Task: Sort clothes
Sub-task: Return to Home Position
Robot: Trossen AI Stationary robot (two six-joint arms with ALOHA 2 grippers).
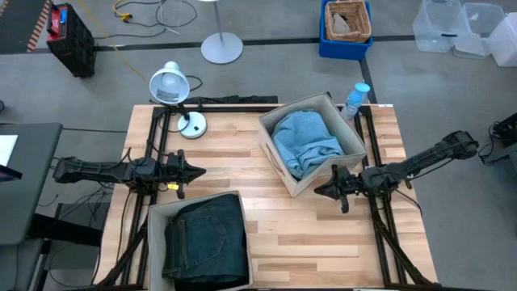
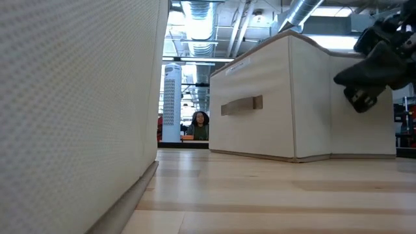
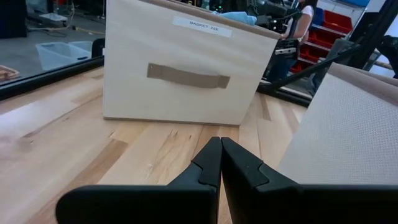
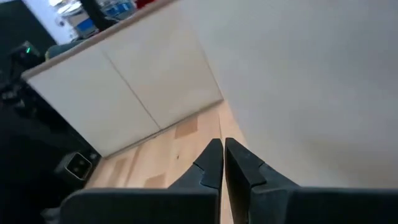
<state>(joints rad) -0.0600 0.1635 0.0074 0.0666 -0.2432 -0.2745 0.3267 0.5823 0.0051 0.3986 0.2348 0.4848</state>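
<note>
A light blue denim piece (image 1: 305, 142) lies in the beige box (image 1: 275, 153) at the table's far right; a bit of blue shows over that box's rim in the left wrist view (image 3: 239, 17). Dark blue-green jeans (image 1: 206, 241) lie in the beige box (image 1: 155, 234) at the near left. The turquoise top and the black garment are out of view. My left gripper (image 1: 202, 171) is shut and empty above the table's left side, just beyond the near-left box. My right gripper (image 1: 317, 191) is shut and empty beside the far-right box's near corner.
A white desk lamp (image 1: 171, 87) stands at the table's far left. A water bottle (image 1: 355, 99) stands behind the far-right box. Bare wood (image 1: 323, 238) lies between and in front of the boxes. A person (image 2: 198, 126) sits far behind the table.
</note>
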